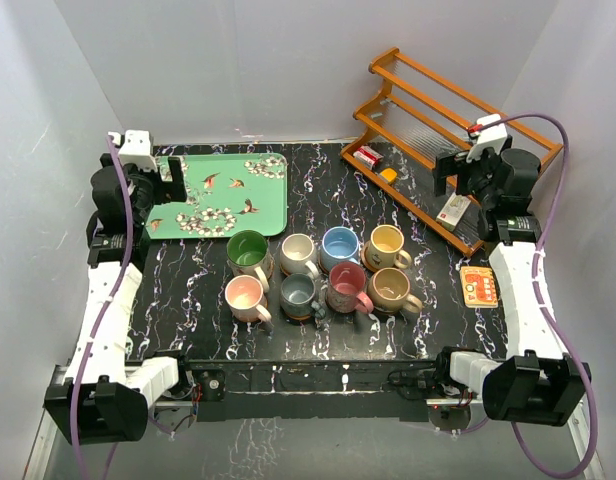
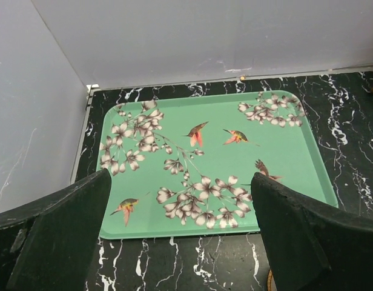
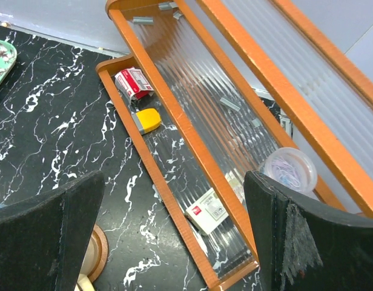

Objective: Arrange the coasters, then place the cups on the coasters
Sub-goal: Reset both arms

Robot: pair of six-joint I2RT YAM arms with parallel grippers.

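Note:
Eight cups stand in two rows of four at the table's middle. The back row holds green [image 1: 250, 250], cream-white [image 1: 298, 252], light blue [image 1: 339, 244] and yellow-cream [image 1: 386, 245]. The front row holds pink [image 1: 246, 296], grey-teal [image 1: 299, 293], maroon [image 1: 346, 287] and tan [image 1: 391, 289]. Each sits on a coaster, and only the coasters' rims show; one brown rim [image 3: 102, 251] appears in the right wrist view. My left gripper [image 1: 173, 178] [image 2: 180, 242] hangs open over the tray's near edge, holding nothing. My right gripper [image 1: 448, 175] [image 3: 174, 242] is open and empty beside the wooden rack.
A green flowered tray [image 1: 228, 195] [image 2: 283, 151] lies at the back left. A wooden rack [image 1: 418, 120] [image 3: 174, 115] at the back right holds small boxes, a yellow item [image 3: 148, 119] and a clear cup of clips [image 3: 289, 170]. An orange square card [image 1: 478, 286] lies at the right.

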